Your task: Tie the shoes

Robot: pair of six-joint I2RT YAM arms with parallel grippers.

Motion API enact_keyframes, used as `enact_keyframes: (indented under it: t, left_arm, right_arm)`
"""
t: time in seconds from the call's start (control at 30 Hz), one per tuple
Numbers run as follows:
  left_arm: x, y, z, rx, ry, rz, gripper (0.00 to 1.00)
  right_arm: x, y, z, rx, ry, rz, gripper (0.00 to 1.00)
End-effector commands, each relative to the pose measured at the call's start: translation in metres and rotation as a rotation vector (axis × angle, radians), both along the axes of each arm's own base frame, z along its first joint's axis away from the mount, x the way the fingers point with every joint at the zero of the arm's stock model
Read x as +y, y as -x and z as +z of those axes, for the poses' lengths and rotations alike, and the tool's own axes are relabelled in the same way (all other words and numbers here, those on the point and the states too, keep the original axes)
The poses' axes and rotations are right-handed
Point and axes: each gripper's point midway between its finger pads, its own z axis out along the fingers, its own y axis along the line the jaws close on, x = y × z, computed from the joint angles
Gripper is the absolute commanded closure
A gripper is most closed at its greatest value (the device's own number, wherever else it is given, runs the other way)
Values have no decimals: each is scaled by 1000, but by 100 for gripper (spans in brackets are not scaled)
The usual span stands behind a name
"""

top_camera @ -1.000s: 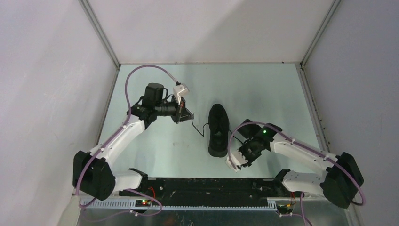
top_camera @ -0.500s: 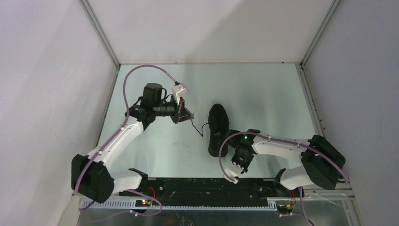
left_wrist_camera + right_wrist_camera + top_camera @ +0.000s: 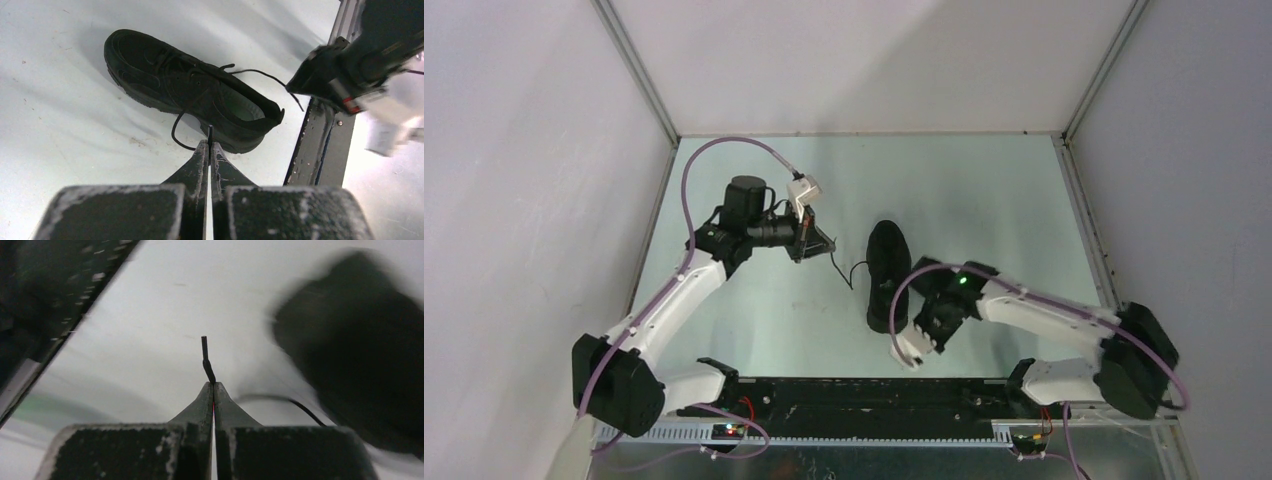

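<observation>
The black sneaker (image 3: pixel 887 275) lies mid-table, toe pointing away from the arms. It also shows in the left wrist view (image 3: pixel 190 90), and as a blur in the right wrist view (image 3: pixel 360 340). My left gripper (image 3: pixel 828 247) is to its left, shut on the tip of one thin black lace (image 3: pixel 210 131), which curves slackly back to the shoe. My right gripper (image 3: pixel 927 318) is by the heel's right side, shut on the other lace end (image 3: pixel 205 352). That lace runs from the shoe's opening to the right gripper (image 3: pixel 291 87). Both laces are loose, with no knot visible.
The black base rail (image 3: pixel 854 395) runs along the near edge, close behind the right gripper, and also shows in the wrist views (image 3: pixel 310 145) (image 3: pixel 55 295). Grey enclosure walls (image 3: pixel 544 200) stand left, right and behind. The table surface (image 3: pixel 984 190) is pale green.
My right arm swung its elbow out and back, and its gripper shifted left toward the shoe's heel with the lace end. My left gripper drifted slightly left, still holding its lace.
</observation>
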Motion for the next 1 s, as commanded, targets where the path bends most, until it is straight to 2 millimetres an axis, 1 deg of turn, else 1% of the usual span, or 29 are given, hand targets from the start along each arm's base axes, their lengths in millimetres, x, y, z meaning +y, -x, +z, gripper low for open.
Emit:
enact_keyframes:
  t: [0.0,0.03,0.07,0.1,0.13,0.17,0.2,0.23,0.27,0.3,0.33,0.37,0.4,0.43,0.47,0.5,0.53,0.57,0.6,0.63,0.67,0.7,0.73,0.77,0.8,0.97]
  left_arm:
    - [-7,-15,27,-47,50,-1,100]
    - [-8,-17,29,-48,54,-1,100]
    - [-11,-20,31,-39,57,-3,100]
    - [-12,-20,32,-33,58,-6,100]
    - [-15,-22,34,-20,60,-13,100]
    - [-18,-22,36,-12,63,-25,100]
    - [-21,-25,38,-3,62,-32,100]
    - [-27,-24,36,11,57,-50,100]
    - [-30,-25,42,5,57,-60,100]
    - [-37,-23,39,13,49,-83,100]
    - [-42,-23,44,8,48,-98,100]
    - [-51,-21,45,14,38,-124,100]
    - [-58,-16,45,19,32,-151,100]
    - [-64,-17,46,25,23,-170,100]
    - [-72,-10,47,30,22,-205,100]
    - [-78,-11,47,37,12,-224,100]
    - [-84,-7,47,46,10,-248,100]
    - [-89,-8,48,56,10,-261,100]
    - [-95,-5,46,80,14,-276,100]
    - [-99,-6,51,71,25,-281,100]
    - [-104,-5,50,87,30,-286,100]
    - [-108,-6,53,79,41,-287,100]
    - [-111,-6,53,81,48,-295,100]
    - [-113,-5,53,83,51,-303,100]
    - [-115,-5,52,83,50,-307,100]
    - [-117,0,52,57,68,-342,99]
  right_arm:
    - [41,-13,122,-37,-340,-182,100]
    - [40,-10,132,-14,-361,-226,100]
    - [43,-16,154,-34,-417,-261,100]
    - [44,-14,164,-3,-447,-311,100]
    - [47,-18,185,29,-512,-387,100]
    - [50,-22,194,55,-543,-430,100]
    - [53,-26,213,104,-605,-513,100]
    - [53,-36,220,127,-636,-569,100]
    - [60,-35,236,189,-685,-610,100]
    - [63,-44,241,207,-710,-644,100]
    - [69,-42,252,261,-743,-675,100]
    - [74,-51,261,265,-780,-689,100]
    - [80,-54,271,306,-819,-713,100]
    - [84,-57,277,360,-842,-757,100]
    - [89,-66,285,363,-883,-765,100]
    - [89,-71,292,412,-908,-818,100]
    - [93,-81,300,414,-949,-822,100]
    - [92,-87,305,456,-966,-871,100]
    - [92,-98,310,457,-998,-887,100]
    - [93,-99,312,509,-1002,-931,100]
    - [94,-110,314,520,-1027,-948,100]
    - [95,-110,315,589,-1024,-993,100]
    - [94,-121,315,604,-1045,-1016,100]
    - [96,-125,317,648,-1057,-1043,100]
    - [94,-128,314,685,-1050,-1082,100]
    - [92,-144,302,715,-1043,-1143,100]
